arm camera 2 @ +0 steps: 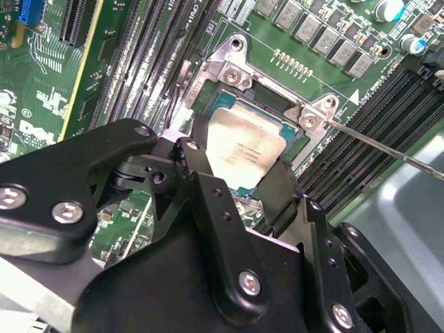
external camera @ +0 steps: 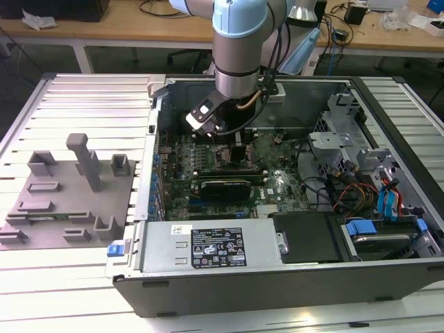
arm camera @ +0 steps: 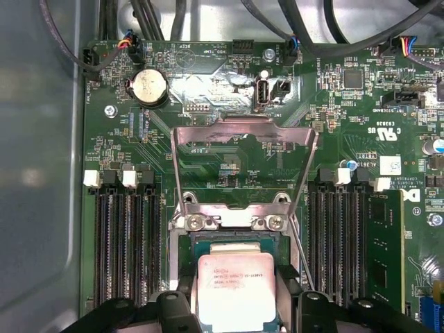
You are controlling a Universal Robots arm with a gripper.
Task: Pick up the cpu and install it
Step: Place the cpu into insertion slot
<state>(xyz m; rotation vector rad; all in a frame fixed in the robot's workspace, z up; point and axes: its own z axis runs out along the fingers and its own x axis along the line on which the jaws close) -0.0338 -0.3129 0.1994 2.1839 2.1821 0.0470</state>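
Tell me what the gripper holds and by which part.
The cpu, pinched on two opposite edges by the gripper, at the open socket.

The cpu [arm camera: 236, 284] lies directly beneath the gripper [arm camera 2: 239, 163], at the socket [arm camera: 232, 220] on the motherboard [arm camera: 388, 139]. Beyond the gripper, the socket's load plate [arm camera: 243, 132] lies folded open. Memory slots [arm camera: 125, 243] flank the gripper on both sides. All of this sits inside the computer case [external camera: 277, 277].

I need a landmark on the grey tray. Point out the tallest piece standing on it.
The T-topped post on the grey tray: it rises well above the low blocks around it.
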